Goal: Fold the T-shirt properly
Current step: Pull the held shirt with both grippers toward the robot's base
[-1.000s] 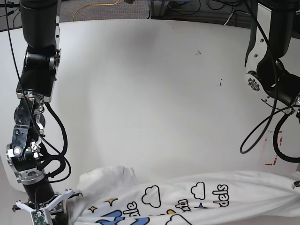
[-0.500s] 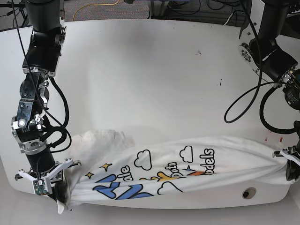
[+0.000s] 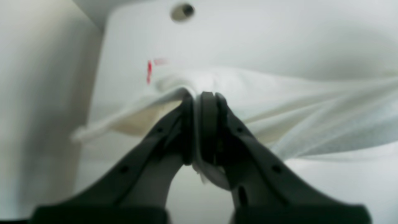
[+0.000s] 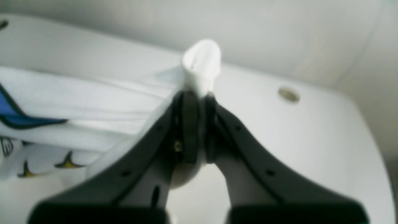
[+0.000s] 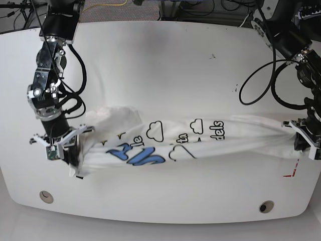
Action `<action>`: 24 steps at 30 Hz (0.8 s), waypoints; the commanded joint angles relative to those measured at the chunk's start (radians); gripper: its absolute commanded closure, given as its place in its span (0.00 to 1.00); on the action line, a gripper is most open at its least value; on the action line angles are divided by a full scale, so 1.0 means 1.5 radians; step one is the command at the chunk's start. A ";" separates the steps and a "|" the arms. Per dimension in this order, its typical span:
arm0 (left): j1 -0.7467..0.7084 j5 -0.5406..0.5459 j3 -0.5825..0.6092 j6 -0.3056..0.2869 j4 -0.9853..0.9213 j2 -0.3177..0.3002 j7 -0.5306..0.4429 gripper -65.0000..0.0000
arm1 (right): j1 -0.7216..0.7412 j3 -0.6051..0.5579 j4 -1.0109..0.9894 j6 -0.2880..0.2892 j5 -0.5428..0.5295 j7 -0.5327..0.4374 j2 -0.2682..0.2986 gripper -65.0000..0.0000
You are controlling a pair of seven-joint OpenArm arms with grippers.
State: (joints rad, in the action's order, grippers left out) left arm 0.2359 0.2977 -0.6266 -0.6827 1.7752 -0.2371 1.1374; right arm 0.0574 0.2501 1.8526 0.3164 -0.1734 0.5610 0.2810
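The white T-shirt (image 5: 190,138) hangs stretched across the table between both arms, its blue letters and clouds facing up. At the base view's right end, my left gripper (image 5: 302,142) is shut on a bunched edge of the T-shirt (image 3: 279,99), with cloth pinched between its black fingers (image 3: 209,124). My right gripper (image 5: 66,152) is shut on the other end at the base view's left. In the right wrist view a fold of the T-shirt (image 4: 201,63) sticks up past the right gripper (image 4: 199,124). Blue print (image 4: 12,115) shows at that view's left.
The white table (image 5: 165,75) has round holes near its front corners (image 5: 45,196) (image 5: 266,206). Red tape marks (image 5: 292,173) lie near the right edge. Cables (image 5: 261,85) loop off the left arm, and floor cables lie beyond the far edge.
Both grippers have carried the stretched T-shirt away from the front edge toward the table's middle. The shirt now lies higher in the base view, and both front-corner holes show.
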 commanded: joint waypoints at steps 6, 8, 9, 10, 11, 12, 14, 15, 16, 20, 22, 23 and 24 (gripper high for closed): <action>-0.131 -0.002 -0.016 -0.010 -0.017 -0.006 -0.102 0.99 | -0.121 0.058 0.000 -0.014 0.005 -0.047 -0.057 0.99; -0.160 0.000 -0.016 -0.010 -0.024 -0.006 -0.137 0.99 | -0.145 0.065 -0.003 -0.014 0.004 -0.058 -0.066 0.99; -0.174 0.001 -0.015 -0.010 -0.027 -0.006 -0.155 0.99 | -0.156 0.069 -0.005 -0.013 0.004 -0.063 -0.071 0.99; -0.185 0.001 -0.015 -0.010 -0.030 -0.006 -0.167 0.99 | -0.164 0.072 -0.008 -0.013 0.003 -0.067 -0.073 0.99; -0.195 0.002 -0.015 -0.010 -0.033 -0.006 -0.178 0.99 | -0.172 0.075 -0.011 -0.013 0.003 -0.071 -0.076 1.00; -0.204 0.002 -0.014 -0.010 -0.035 -0.006 -0.185 0.99 | -0.178 0.076 -0.013 -0.012 0.004 -0.075 -0.077 1.00; -0.225 0.004 -0.012 -0.007 -0.043 -0.009 -0.198 0.99 | -0.187 0.079 -0.025 -0.012 0.009 -0.078 -0.077 1.00; -0.238 0.007 -0.010 0.000 -0.050 -0.011 -0.205 0.99 | -0.191 0.081 -0.034 -0.012 0.013 -0.076 -0.075 0.99; -0.243 0.007 -0.010 0.000 -0.051 -0.012 -0.205 0.99 | -0.191 0.080 -0.036 -0.012 0.014 -0.076 -0.074 0.99; -0.257 0.008 -0.011 0.001 -0.052 -0.014 -0.199 0.99 | -0.189 0.079 -0.047 -0.011 0.016 -0.073 -0.068 1.00; -0.266 0.009 -0.013 0.000 -0.053 -0.015 -0.193 0.99 | -0.190 0.079 -0.049 -0.011 0.016 -0.070 -0.067 1.00; -0.271 0.010 -0.015 -0.002 -0.054 -0.015 -0.189 0.99 | -0.192 0.079 -0.049 -0.011 0.016 -0.068 -0.068 1.00; -0.276 0.011 -0.016 -0.003 -0.055 -0.016 -0.186 0.99 | -0.195 0.079 -0.048 -0.011 0.016 -0.067 -0.068 1.00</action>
State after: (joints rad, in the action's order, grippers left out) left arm -0.1722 0.3206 -0.6346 -0.6952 1.6833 -0.2363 0.8551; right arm -0.2359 0.3576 1.7664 0.3199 -0.1623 0.4816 0.1623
